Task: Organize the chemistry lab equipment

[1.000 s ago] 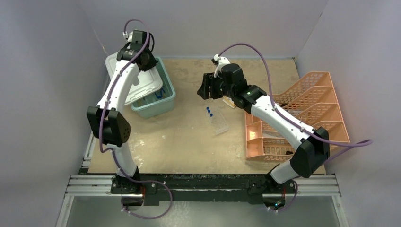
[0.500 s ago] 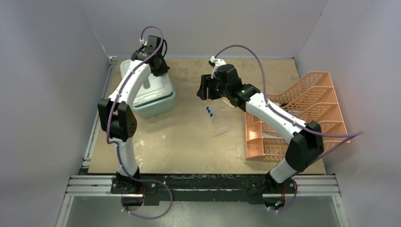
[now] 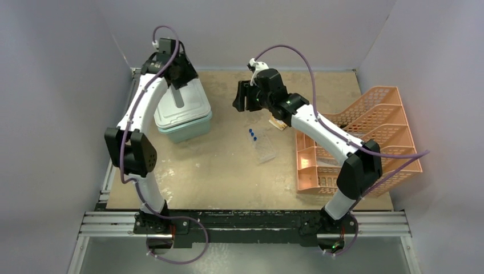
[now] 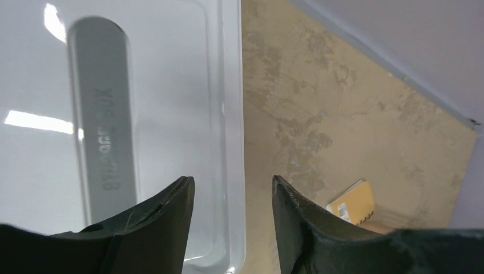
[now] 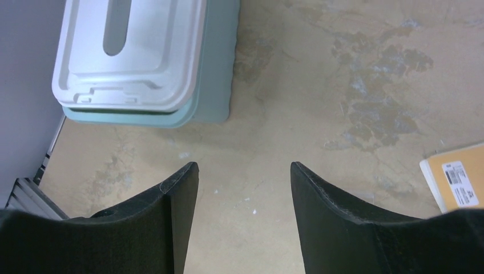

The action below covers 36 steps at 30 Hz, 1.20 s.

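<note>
A clear rack (image 3: 264, 149) holding blue-capped tubes (image 3: 251, 135) lies on the table's middle. A small yellow booklet with a white label (image 3: 278, 123) (image 4: 354, 202) (image 5: 456, 181) sits just behind it. My left gripper (image 3: 182, 80) (image 4: 233, 191) is open above the right edge of the white lid (image 3: 181, 105) (image 4: 160, 85), which lies flat on the teal tub (image 3: 193, 130) (image 5: 220, 68). Nothing is between its fingers. My right gripper (image 3: 240, 97) (image 5: 244, 171) hangs open and empty over bare table, between the tub and the booklet. No other lab items show.
An orange tiered mesh tray (image 3: 365, 137) stands at the right, partly under the right arm. The tub sits against the back left corner near the wall. Grey walls enclose the table on three sides.
The white lid, held tilted off the tub a second ago, now lies flat on it. My left gripper has let go and opened. The right gripper drifted slightly left and back.
</note>
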Each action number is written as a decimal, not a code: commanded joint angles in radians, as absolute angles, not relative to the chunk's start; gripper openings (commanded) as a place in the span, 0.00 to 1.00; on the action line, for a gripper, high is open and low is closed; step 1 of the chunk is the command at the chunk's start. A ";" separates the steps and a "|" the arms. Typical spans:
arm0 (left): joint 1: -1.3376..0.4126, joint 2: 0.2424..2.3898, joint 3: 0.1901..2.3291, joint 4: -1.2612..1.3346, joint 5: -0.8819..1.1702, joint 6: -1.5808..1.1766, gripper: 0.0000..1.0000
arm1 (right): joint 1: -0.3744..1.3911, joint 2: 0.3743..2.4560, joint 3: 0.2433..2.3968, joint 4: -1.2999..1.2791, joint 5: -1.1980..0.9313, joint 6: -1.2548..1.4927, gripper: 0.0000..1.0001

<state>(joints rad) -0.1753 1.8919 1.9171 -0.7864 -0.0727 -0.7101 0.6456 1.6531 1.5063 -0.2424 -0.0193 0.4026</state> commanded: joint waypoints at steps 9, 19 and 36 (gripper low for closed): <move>0.048 1.623 1.711 -0.709 -0.204 -0.599 0.54 | 0.701 1.994 1.987 -0.318 -0.088 0.370 0.63; 0.096 1.562 1.478 -0.668 -0.241 -0.615 0.55 | 0.731 2.261 2.284 -0.390 -0.110 0.400 0.63; 0.110 1.486 1.370 -0.751 -0.213 -0.584 0.48 | 0.755 2.309 2.267 -0.556 -0.005 0.426 0.58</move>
